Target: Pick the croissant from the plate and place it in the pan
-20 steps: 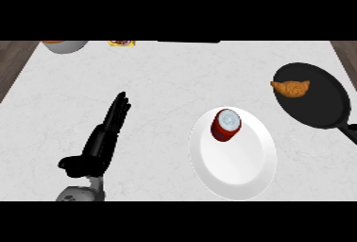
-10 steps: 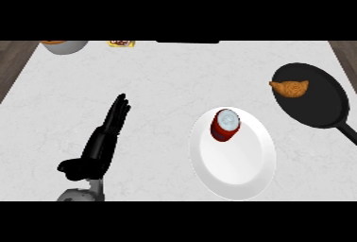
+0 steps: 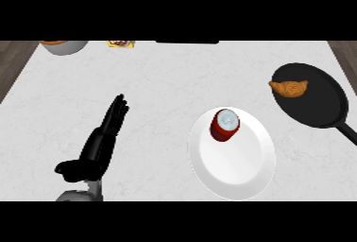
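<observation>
The croissant [image 3: 289, 88] was seen lying in the pan [image 3: 314, 108] at its upper left edge, at the right of the desk [image 3: 167, 80]. A red can [image 3: 225, 125] stood on the upper part of the white plate [image 3: 233, 165]. The left hand [image 3: 97, 146] was held over the desk left of the plate, its fingers [image 3: 117, 111] straight and together, holding nothing. A bowl [image 3: 64, 46] was seen at the far left corner.
</observation>
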